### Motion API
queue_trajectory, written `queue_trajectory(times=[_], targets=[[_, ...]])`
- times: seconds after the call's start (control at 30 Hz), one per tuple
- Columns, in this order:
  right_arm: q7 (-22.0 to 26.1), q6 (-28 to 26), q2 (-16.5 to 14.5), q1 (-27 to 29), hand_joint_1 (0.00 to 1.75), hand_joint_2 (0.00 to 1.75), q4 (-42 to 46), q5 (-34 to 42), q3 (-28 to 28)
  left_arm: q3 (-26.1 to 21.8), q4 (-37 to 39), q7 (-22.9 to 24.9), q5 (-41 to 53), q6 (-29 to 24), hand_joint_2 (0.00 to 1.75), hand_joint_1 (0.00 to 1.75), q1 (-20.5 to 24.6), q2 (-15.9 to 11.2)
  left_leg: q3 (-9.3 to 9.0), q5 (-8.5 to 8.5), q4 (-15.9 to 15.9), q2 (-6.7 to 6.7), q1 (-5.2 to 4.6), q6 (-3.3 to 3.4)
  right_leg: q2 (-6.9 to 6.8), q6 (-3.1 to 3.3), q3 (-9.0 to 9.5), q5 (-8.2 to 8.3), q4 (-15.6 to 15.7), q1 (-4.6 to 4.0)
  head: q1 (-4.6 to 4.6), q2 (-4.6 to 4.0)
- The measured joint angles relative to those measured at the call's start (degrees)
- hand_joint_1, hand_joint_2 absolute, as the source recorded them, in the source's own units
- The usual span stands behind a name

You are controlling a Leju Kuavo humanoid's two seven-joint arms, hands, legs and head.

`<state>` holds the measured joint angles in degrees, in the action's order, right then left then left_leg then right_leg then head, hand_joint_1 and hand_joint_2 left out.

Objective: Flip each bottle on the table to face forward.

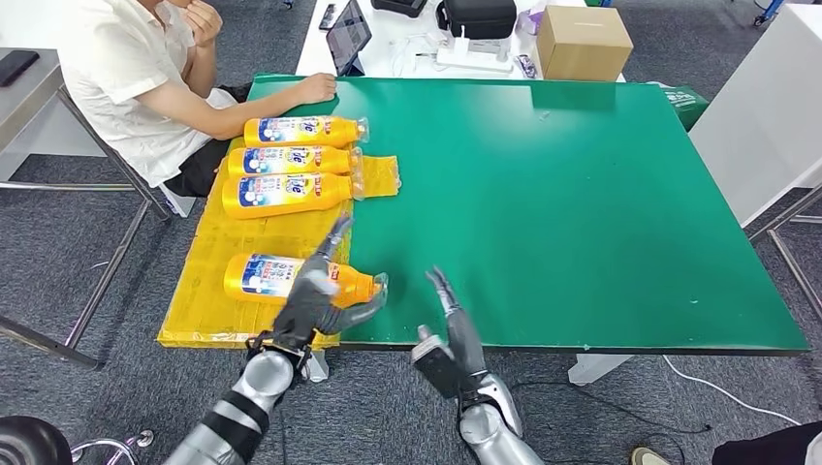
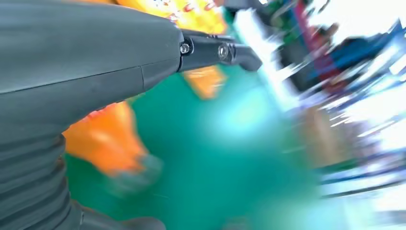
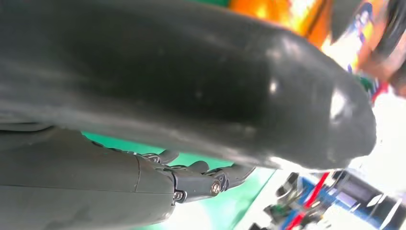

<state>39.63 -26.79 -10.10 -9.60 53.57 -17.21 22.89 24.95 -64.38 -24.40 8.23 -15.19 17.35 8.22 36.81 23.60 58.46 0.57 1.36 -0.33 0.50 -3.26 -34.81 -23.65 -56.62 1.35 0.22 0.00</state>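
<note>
Four orange bottles lie on their sides on a yellow mat (image 1: 208,310) at the left of the green table (image 1: 582,213). Three form a row at the back: one (image 1: 305,130), one (image 1: 296,160) and one (image 1: 289,194), labels up. The fourth bottle (image 1: 267,276) lies near the front edge, cap pointing right. My left hand (image 1: 315,291) is over its neck end, fingers spread, thumb reaching beside the cap, not closed around it. In the left wrist view that bottle (image 2: 107,139) is blurred under the hand's fingers (image 2: 225,51). My right hand (image 1: 451,329) is open at the front edge, holding nothing.
A person sits at the back left, one forearm (image 1: 262,102) resting on the table corner next to the bottle row. Behind the table stand a cardboard box (image 1: 582,41), a tablet (image 1: 347,34) and a black bag (image 1: 480,17). A white table (image 1: 766,107) is at the right.
</note>
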Motion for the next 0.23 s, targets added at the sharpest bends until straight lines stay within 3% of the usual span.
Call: queue_trajectory(times=[0.1, 0.23], targets=[[0.29, -1.31, -0.06, 2.43, 0.0, 0.0, 7.07, 8.79, 0.23, 0.03, -7.03, -2.26, -13.19, 0.86, 1.75, 0.0, -3.96, 1.09, 0.11, 0.01, 0.0, -0.01, 0.0, -0.01, 0.01, 0.0, -0.11, -0.01, 0.0, 0.0, -0.01, 0.0], [0.45, -1.5, -0.06, 3.8, 0.0, 0.0, 12.46, 10.58, 0.64, 0.11, -11.85, -2.49, -16.02, 1.58, 1.75, 0.0, -6.23, 1.66, 0.11, 0.02, 0.0, -0.05, 0.01, -0.02, 0.01, 0.0, -0.14, -0.01, 0.0, 0.0, 0.0, 0.0]])
